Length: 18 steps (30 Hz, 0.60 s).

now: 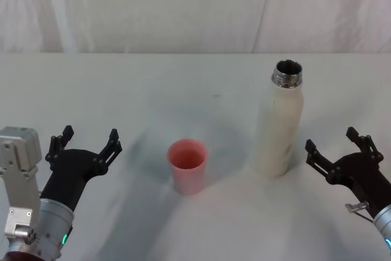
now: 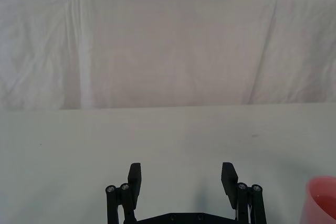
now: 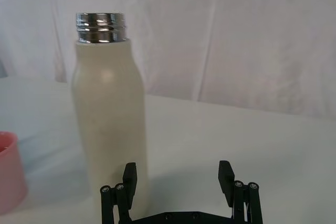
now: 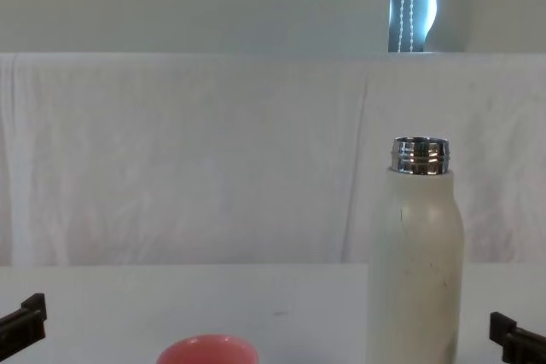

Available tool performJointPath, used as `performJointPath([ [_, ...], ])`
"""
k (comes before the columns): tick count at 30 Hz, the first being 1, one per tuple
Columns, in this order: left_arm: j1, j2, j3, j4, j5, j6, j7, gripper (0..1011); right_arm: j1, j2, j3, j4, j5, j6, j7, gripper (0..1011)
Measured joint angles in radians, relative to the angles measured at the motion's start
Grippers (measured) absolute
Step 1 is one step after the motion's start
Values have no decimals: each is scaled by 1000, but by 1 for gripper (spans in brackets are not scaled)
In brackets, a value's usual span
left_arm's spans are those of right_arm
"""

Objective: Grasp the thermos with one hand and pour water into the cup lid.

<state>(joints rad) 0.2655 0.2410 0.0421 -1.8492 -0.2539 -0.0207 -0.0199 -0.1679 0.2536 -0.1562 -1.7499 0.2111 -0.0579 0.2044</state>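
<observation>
1. The thermos [image 1: 280, 128] stands upright on the white surface [image 1: 183, 84], its cream body topped by a bare, shiny threaded steel neck with no cap on it; the mouth is open to the air
2. The cup lid [image 1: 187, 165] sits mouth-up on the same surface to the left of the thermos, near it but clearly apart, and a little nearer the robot than the thermos base
3. In the chest view the thermos [image 4: 418, 262] rises tall while only the pink rim of the cup lid [image 4: 207, 349] peeks up at the lower edge, to the left of the thermos
4. The right pincer [image 1: 338, 147] hovers just to the right of the thermos, near its lower body without touching it; its fingers are spread wide and hold nothing
5. From the right wrist view the thermos [image 3: 107, 114] stands close ahead of the right pincer [image 3: 177, 177], lined up more with one finger than with the gap, and a sliver of the cup lid [image 3: 9, 171] shows to the left of the thermos
6. The left pincer [image 1: 87, 140] hangs well to the left of the thermos, past the cup lid, with fingers splayed apart and empty
7. A white draped cloth [image 1: 195, 10] backs the surface behind the thermos
</observation>
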Motion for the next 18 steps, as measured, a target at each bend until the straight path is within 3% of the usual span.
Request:
performJointPath([
  [18, 0, 0, 0, 0, 0, 0, 0, 1001, 15, -21, 41, 53, 6, -21, -13, 1001],
])
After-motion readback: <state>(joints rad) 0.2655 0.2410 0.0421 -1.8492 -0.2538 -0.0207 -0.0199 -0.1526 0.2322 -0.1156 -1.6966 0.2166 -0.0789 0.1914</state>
